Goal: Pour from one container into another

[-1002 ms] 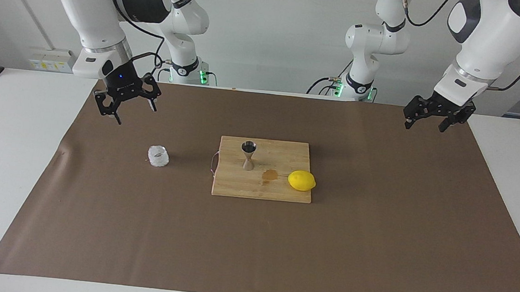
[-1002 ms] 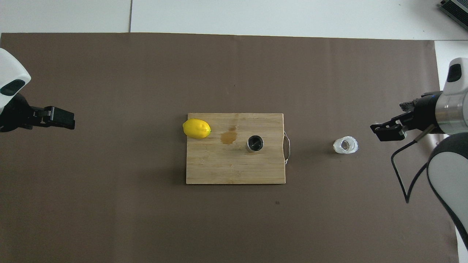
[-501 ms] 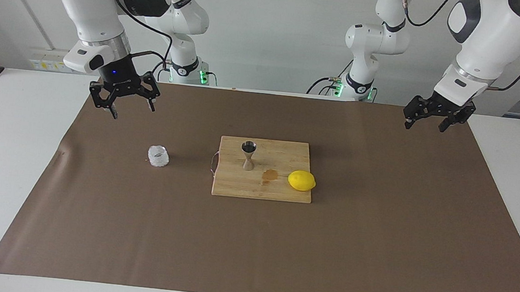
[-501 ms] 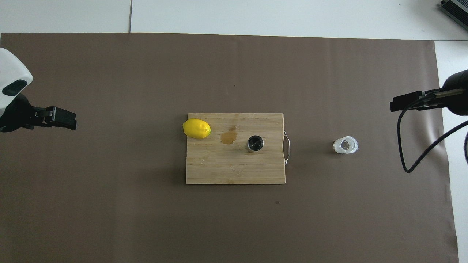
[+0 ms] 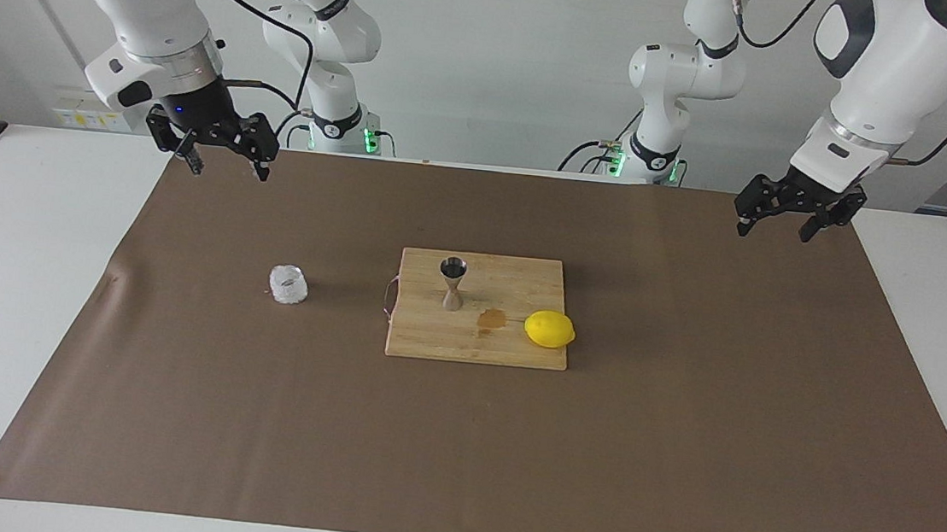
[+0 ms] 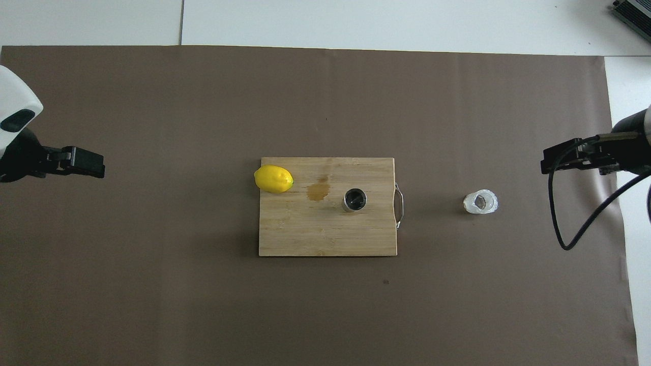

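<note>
The faceted clear glass cup (image 5: pixel 288 284) stands upright on the brown mat toward the right arm's end; it also shows in the overhead view (image 6: pixel 480 202). The metal hourglass jigger (image 5: pixel 452 283) stands upright on the wooden cutting board (image 5: pixel 475 345), seen from above as a dark ring (image 6: pixel 354 199). My right gripper (image 5: pixel 225 162) is open and empty, raised over the mat's right end, well apart from the cup; its tip shows in the overhead view (image 6: pixel 559 158). My left gripper (image 5: pixel 773 225) is open and empty, waiting raised over the mat's other end (image 6: pixel 94 165).
A yellow lemon (image 5: pixel 549 329) lies on the board's corner toward the left arm's end (image 6: pixel 273 178). A brownish wet stain (image 5: pixel 490 319) marks the board between lemon and jigger. The board has a metal handle (image 6: pixel 400 205) facing the cup. A brown mat (image 5: pixel 457 453) covers the table.
My right gripper has risen. The cup, jigger and left arm have not moved.
</note>
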`<state>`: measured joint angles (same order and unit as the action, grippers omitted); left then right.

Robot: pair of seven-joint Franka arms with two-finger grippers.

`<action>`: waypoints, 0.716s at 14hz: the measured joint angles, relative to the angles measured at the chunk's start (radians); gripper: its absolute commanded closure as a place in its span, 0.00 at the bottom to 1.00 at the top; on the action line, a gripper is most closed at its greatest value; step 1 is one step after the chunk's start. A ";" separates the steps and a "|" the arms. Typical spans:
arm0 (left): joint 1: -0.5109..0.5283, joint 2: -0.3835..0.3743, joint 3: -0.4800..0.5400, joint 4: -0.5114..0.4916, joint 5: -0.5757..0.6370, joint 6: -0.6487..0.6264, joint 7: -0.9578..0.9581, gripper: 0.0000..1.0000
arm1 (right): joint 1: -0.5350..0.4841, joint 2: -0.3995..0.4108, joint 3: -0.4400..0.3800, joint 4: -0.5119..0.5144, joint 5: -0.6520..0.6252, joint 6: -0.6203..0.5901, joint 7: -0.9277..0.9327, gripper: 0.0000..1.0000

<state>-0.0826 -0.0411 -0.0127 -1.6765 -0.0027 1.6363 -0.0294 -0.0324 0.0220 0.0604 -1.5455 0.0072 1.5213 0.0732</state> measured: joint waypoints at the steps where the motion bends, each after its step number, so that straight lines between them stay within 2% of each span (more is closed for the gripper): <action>1: 0.000 0.000 0.000 0.000 0.000 0.001 0.000 0.00 | 0.000 0.000 0.000 -0.002 0.000 -0.006 0.014 0.00; 10: 0.000 0.000 0.000 0.000 -0.030 0.017 0.000 0.00 | 0.000 -0.028 -0.002 -0.059 -0.001 -0.005 0.022 0.00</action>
<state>-0.0825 -0.0411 -0.0123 -1.6767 -0.0324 1.6532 -0.0294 -0.0328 -0.0060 0.0586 -1.6046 0.0062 1.5165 0.0950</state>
